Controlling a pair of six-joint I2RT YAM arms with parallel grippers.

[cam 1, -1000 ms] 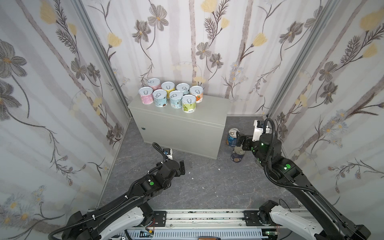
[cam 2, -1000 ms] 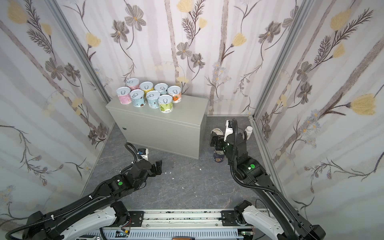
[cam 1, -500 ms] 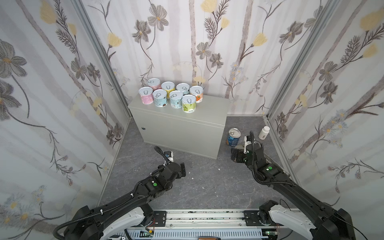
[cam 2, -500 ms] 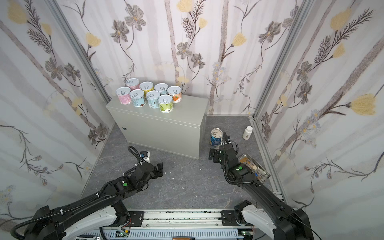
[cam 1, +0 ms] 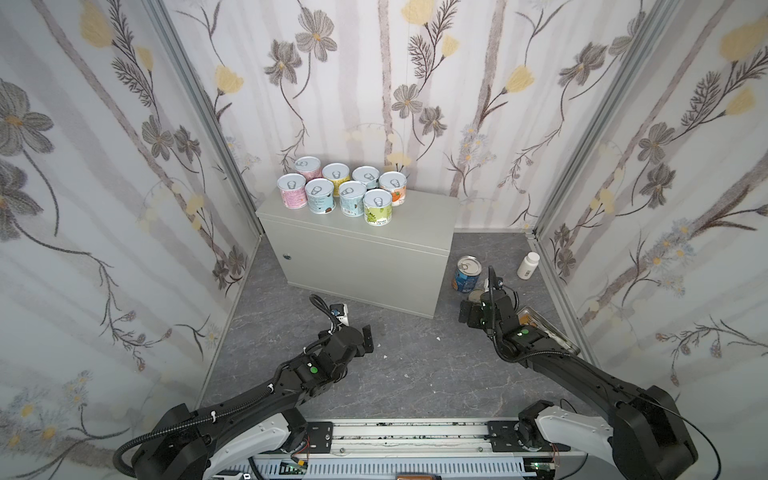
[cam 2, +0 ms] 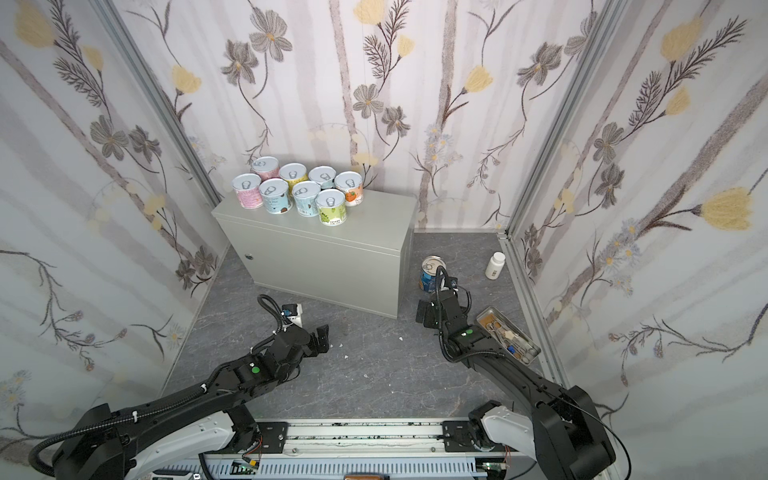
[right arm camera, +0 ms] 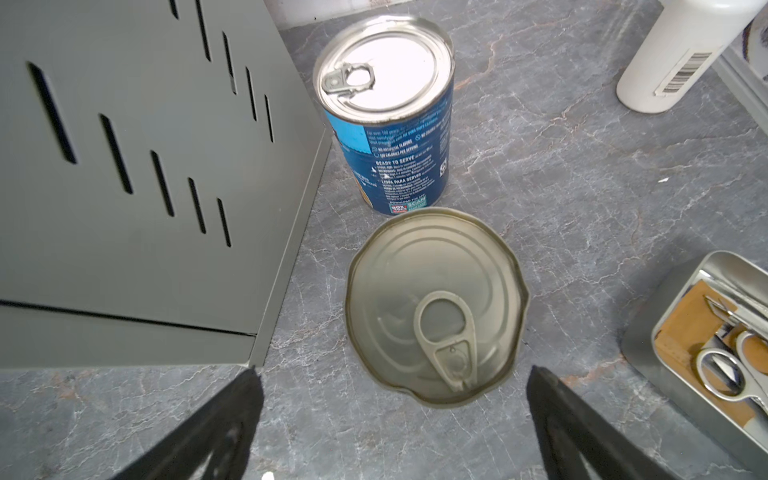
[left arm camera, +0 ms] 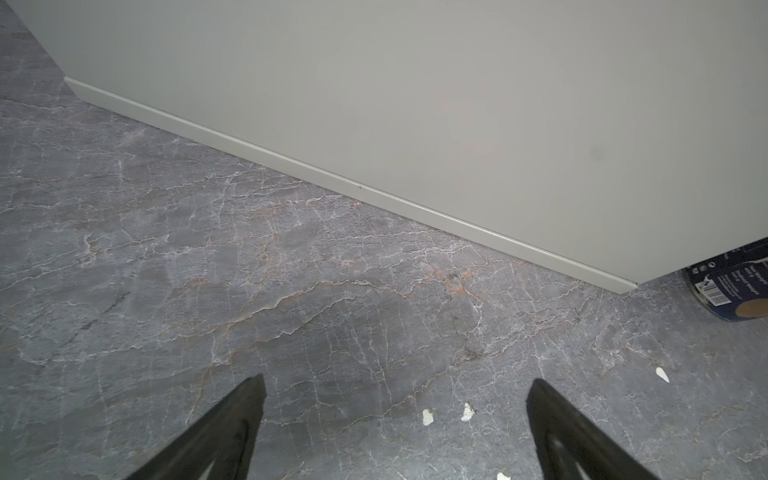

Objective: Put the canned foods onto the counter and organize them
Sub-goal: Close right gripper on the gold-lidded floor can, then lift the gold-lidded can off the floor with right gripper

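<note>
The marbled grey floor [cam 1: 415, 374] runs under everything. On it, against the back wall, stands the light-grey desk [cam 1: 419, 216], its top bare only at the right end.

My left claw [left arm camera: 395, 386] hangs low over bare floor in front of the desk's front face, fingers wide apart with nothing between them. My right claw [right arm camera: 392, 378] is low beside the desk's right end, by the slotted side panel, its fingers also spread wide and holding nothing.

To the right of that claw an open flat tin [cam 2: 507, 334] lies on the floor with scissors in it.

Two tall cans are not yet on the desk. The navy can [right arm camera: 432, 307] stands upright on the floor just ahead of my right fingertips, its rim dented and its pull tab towards me. The blue can [right arm camera: 399, 158] stands upright just beyond it, close to the desk's side; I cannot tell whether the two touch.

Eight short cans [cam 1: 345, 193] stand upright on the desk's left rear part, packed close in two rows.

A white bottle [cam 1: 528, 266] stands near the right wall.
</note>
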